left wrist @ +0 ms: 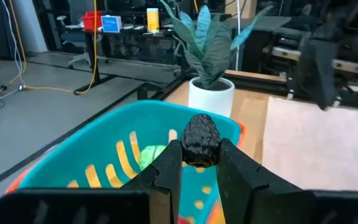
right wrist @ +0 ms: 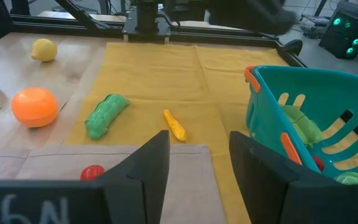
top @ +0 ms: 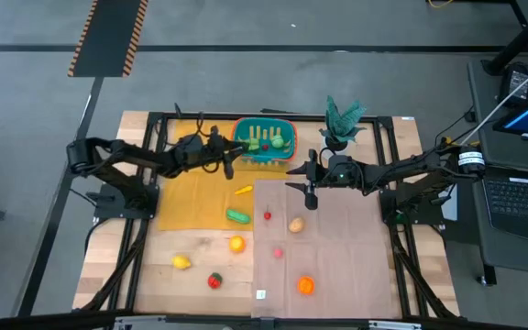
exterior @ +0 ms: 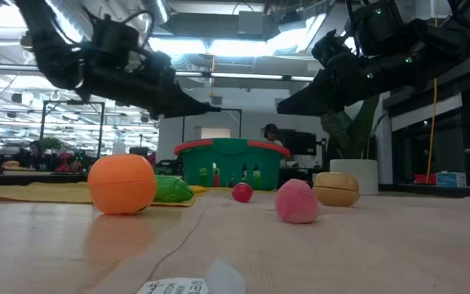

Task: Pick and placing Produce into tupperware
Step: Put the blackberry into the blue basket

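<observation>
Left tool is clamped on a small dark bumpy piece of produce, hanging right at the rim of the tupperware at upper centre of the high view, so letting go should drop it inside. Right tool has its fingers spread and empty, well above the tabletop beside the basket, pointed toward the yellow piece and green piece, likely the next picks.

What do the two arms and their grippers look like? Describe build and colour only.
Both arms are dark, nearly black, made of jointed segments with exposed cabling along them. The left gripper has two flat, matte black fingers that taper toward the tips. The right gripper has the same wide, flat black fingers, and pale characters show on the body behind them. The right arm has a white band near its base.
</observation>
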`<state>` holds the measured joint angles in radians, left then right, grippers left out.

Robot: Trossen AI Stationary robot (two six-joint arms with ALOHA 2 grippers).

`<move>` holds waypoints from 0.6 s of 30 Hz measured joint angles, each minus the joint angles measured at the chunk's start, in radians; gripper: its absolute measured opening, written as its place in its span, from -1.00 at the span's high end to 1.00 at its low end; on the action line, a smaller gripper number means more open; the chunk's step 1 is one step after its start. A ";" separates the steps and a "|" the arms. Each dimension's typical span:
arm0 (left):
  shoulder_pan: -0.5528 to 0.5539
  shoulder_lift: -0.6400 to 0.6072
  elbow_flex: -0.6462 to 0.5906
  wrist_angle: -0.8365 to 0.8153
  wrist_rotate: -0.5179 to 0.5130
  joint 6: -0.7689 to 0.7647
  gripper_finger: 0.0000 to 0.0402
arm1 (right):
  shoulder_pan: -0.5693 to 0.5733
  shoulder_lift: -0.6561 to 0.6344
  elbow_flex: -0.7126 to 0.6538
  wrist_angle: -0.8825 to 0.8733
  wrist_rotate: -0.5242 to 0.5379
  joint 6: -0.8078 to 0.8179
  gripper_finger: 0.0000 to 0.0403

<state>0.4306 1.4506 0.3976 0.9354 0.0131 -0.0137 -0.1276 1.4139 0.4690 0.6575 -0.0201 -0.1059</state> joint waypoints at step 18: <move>0.122 0.094 0.147 -0.069 0.226 -0.001 0.63 | 0.000 0.000 0.000 -0.008 0.000 0.030 0.16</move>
<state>0.5531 1.5445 0.5444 0.8662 0.2394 -0.0151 -0.1276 1.4143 0.4690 0.6498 -0.0204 -0.0756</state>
